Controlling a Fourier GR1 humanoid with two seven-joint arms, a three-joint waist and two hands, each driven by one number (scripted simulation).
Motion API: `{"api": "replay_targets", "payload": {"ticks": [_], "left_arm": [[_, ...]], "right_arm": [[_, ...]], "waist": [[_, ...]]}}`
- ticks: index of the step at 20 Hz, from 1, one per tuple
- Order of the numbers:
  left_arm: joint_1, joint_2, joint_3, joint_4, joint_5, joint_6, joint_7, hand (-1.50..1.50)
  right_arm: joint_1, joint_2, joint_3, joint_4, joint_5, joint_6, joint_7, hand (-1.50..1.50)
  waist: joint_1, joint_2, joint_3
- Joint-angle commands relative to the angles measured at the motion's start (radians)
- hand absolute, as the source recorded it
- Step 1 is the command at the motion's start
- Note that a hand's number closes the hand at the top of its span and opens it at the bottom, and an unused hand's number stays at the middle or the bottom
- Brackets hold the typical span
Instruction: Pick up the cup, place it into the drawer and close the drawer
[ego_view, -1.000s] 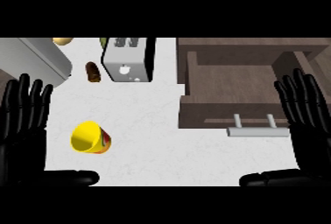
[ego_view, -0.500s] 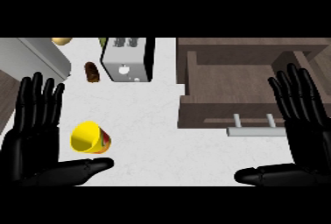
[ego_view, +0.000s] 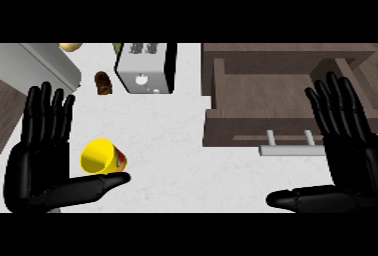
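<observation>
I see my left hand (ego_view: 35, 160) open at the left, fingers straight and thumb stretched out, holding nothing. A yellow cup with a red and green patch (ego_view: 102, 156) stands upright on the white counter (ego_view: 173, 165), just beside that thumb. My right hand (ego_view: 345, 150) is open too, empty, at the right near the open brown wooden drawer (ego_view: 255, 107) with its pale bar handle (ego_view: 290, 148). A silver toaster (ego_view: 145, 67) stands farther back.
</observation>
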Motion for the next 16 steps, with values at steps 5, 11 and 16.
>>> {"api": "replay_targets", "payload": {"ticks": [5, 11, 16], "left_arm": [[-0.078, 0.007, 0.036, 0.052, -0.005, 0.037, 0.085, -1.5], [0.108, 0.003, 0.049, 0.132, 0.05, -0.042, -0.094, -1.5], [0.094, 0.004, 0.074, 0.179, 0.012, -0.016, -0.127, -1.5]], "right_arm": [[0.0, 0.022, 0.018, 0.014, 0.042, -0.017, -0.024, -1.5], [-0.002, -0.009, -0.02, 0.059, 0.016, 0.031, -0.068, -1.5], [-0.069, -0.012, -0.031, 0.05, 0.012, 0.007, 0.001, -1.5]], "waist": [[-0.002, 0.0, 0.0], [0.001, 0.001, 0.0], [0.002, 0.0, 0.0]]}}
